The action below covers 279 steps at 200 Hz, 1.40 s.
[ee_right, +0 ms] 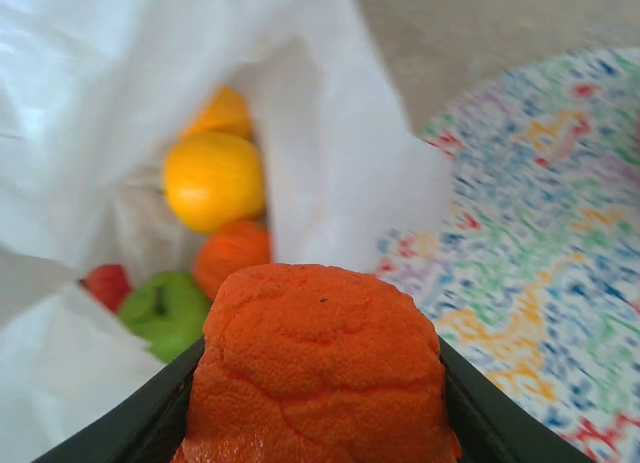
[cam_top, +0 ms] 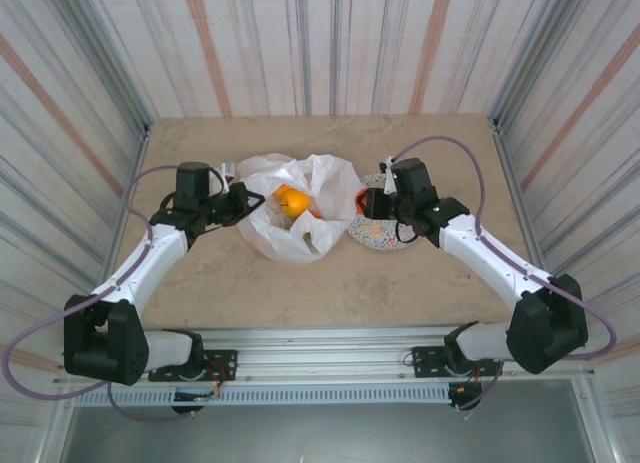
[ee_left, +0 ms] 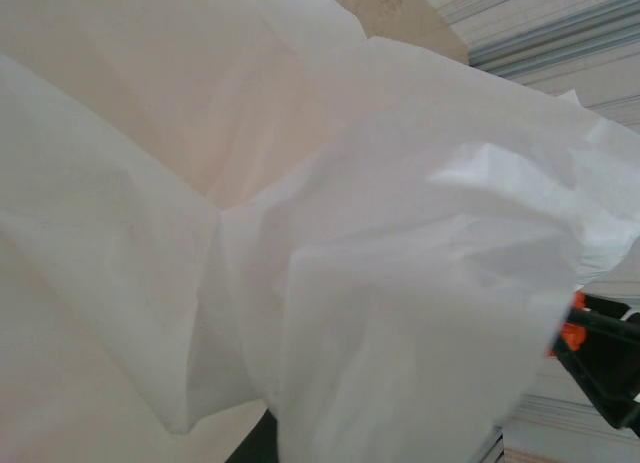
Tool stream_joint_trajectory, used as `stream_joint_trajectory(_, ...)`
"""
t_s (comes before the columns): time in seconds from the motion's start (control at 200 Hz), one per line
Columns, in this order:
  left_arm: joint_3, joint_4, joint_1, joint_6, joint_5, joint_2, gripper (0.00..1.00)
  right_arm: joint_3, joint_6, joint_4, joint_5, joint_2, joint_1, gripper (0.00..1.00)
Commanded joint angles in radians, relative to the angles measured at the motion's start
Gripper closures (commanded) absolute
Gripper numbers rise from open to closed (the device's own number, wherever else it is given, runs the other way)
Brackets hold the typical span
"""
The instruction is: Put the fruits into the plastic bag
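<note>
Orange and bumpy, one fruit (ee_right: 320, 368) was pinched between the fingers of the right gripper (cam_top: 370, 202), above the ten o'clock edge of the patterned plate (ee_right: 560, 233). The open plastic bag (cam_top: 300, 233) was seen at nine o'clock from it, just beside (the right arm was the nearer one). Other fruits (ee_right: 213, 180) were seen inside. The left gripper (cam_top: 236, 196) was set at the bag's nine o'clock rim. Its fingers were shut. Bare table (cam_top: 300, 293) was seen all around.
</note>
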Motion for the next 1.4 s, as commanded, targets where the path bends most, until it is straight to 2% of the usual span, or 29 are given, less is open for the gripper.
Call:
stream_joint_trajectory(0.0,0.01,0.004,0.001,0.011,0.011,-0.001,1.0,0.067,-0.034,0.047,-0.045,0.051,0.034,0.49)
stream_joint_trajectory(0.301,0.02,0.0,-0.002,0.013,0.014,-0.002,1.0,0.223,-0.041,0.045,-0.039,0.274,0.119,0.5)
stream_joint_trajectory(0.551,0.021,0.003,-0.004,0.011,0.017,0.0,1.0,0.309,0.0,0.094,-0.081,0.428,0.176,0.5)
stream_joint_trajectory(0.711,0.018,0.005,-0.007,0.012,0.019,0.001,1.0,0.387,0.058,0.161,-0.12,0.526,0.206,0.5)
stream_joint_trajectory(1.012,0.016,0.009,-0.01,0.009,0.024,0.003,1.0,0.474,0.184,0.275,-0.109,0.673,0.251,0.49)
stream_joint_trajectory(1.258,0.019,0.01,-0.01,0.009,0.027,0.0,1.0,0.518,0.21,0.27,-0.136,0.741,0.288,0.43)
stream_joint_trajectory(1.393,0.018,0.011,-0.01,0.009,0.027,0.0,1.0,0.523,0.203,0.246,-0.16,0.743,0.295,0.34)
